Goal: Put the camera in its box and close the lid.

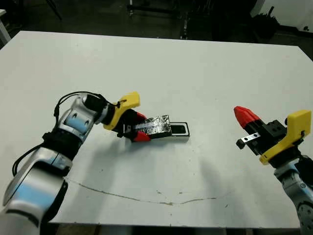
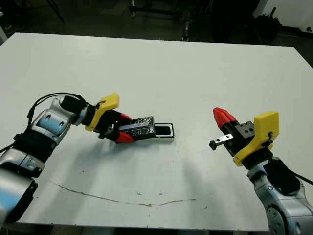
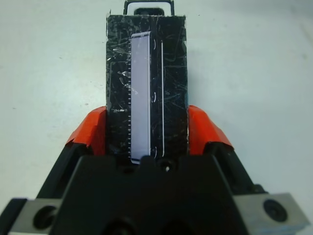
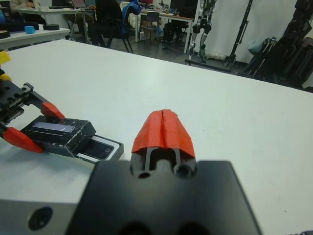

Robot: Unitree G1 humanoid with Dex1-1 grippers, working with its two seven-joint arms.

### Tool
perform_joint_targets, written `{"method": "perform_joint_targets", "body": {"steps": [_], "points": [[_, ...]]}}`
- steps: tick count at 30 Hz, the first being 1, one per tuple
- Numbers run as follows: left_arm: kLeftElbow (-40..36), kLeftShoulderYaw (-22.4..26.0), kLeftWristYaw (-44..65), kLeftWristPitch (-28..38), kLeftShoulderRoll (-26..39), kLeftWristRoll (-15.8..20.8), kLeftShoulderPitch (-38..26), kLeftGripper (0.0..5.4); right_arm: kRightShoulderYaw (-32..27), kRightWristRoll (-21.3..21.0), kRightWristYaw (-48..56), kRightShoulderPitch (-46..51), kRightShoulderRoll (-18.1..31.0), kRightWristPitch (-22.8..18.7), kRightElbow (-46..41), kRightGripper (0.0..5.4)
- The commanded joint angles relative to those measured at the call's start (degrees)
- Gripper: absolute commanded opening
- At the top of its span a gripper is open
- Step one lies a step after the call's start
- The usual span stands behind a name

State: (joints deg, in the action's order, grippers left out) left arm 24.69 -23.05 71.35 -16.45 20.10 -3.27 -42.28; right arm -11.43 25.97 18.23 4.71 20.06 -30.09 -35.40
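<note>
Left eye view: the left gripper (image 1: 138, 126) is clamped on the lid (image 1: 155, 126), its two red fingertips pressing the lid's long sides at the end nearest the wrist. The lid, black with a crinkled silvery top, lies over most of the box (image 1: 181, 130), which rests on the white counter (image 1: 161, 68) near its middle. Only the far end of the box shows past the lid's edge — a thin black rim around a white border, with a dark shape inside that may be the camera, though I cannot tell for certain.

The left wrist view looks straight down the lid (image 3: 146, 93): a pale reflective strip runs along its scratched black surface, a red finger (image 3: 93, 129) sits tight against each side, and the box's uncovered end (image 3: 146, 7) peeks out beyond the lid's far edge.

The right gripper (image 2: 222, 117) hovers above the counter well to the right of the box, touching nothing. In the right wrist view its two red fingertips (image 4: 163, 128) are pressed together with only a thin seam between them — nothing held. A thin cracked line crosses the counter's near part (image 1: 146, 196). Beyond the counter's far edge, chairs and other desks stand in a dim room
</note>
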Motion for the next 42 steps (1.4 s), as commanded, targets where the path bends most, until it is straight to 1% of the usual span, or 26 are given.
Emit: {"method": "perform_joint_targets", "body": {"steps": [1,6,11,15,19,26,30,35,38,40,42], "points": [[-3.5,-5.6,-0.3,-2.3,-1.9,-2.1,4.5,3.15,-0.1,0.1,-0.1,0.0,0.4,0.0,0.0,0.00],[-5.8,-7.8,-1.2,-4.4,-2.3,-2.7,4.9,3.15,-0.4,0.9,-0.5,-0.1,0.2,-0.5,-0.2,0.00],[-5.4,-9.4,-2.2,-3.6,-3.0,-3.8,4.3,3.15,-0.2,1.0,-0.6,-0.2,0.3,-0.3,-0.1,0.00],[-2.4,-9.5,-2.9,-3.7,-4.6,-3.7,3.1,3.15,-0.2,1.0,-0.4,-0.1,0.2,0.1,-0.1,0.00],[1.8,-9.0,-3.4,-1.6,-6.8,-3.4,1.8,3.15,-0.7,1.6,-0.6,0.1,0.3,-0.5,-0.3,0.00],[11.1,-8.9,-2.9,1.7,-11.8,-3.8,-3.1,3.15,-0.8,1.9,-0.5,0.8,0.4,-0.4,-0.9,0.00],[15.2,-8.1,-3.2,1.8,-15.2,-3.5,-5.2,3.15,-0.6,1.7,-0.7,1.1,0.4,-0.2,-1.1,0.00],[18.1,-7.7,-3.7,1.7,-18.2,-3.6,-6.7,3.15,-0.6,1.6,-1.0,1.5,0.3,-0.3,-1.4,0.00],[18.6,-8.3,-3.5,3.0,-19.2,-4.1,-7.0,3.15,-0.8,1.9,-0.9,1.6,0.2,-0.1,-1.3,0.00],[19.0,-8.9,-3.2,4.8,-19.9,-4.6,-7.2,3.15,-0.8,1.7,-1.0,1.7,0.2,0.0,-1.3,0.00],[19.6,-9.3,-2.6,5.1,-20.9,-4.6,-7.6,3.15,-0.8,1.3,-1.2,1.8,0.3,0.2,-1.3,0.00]]}}
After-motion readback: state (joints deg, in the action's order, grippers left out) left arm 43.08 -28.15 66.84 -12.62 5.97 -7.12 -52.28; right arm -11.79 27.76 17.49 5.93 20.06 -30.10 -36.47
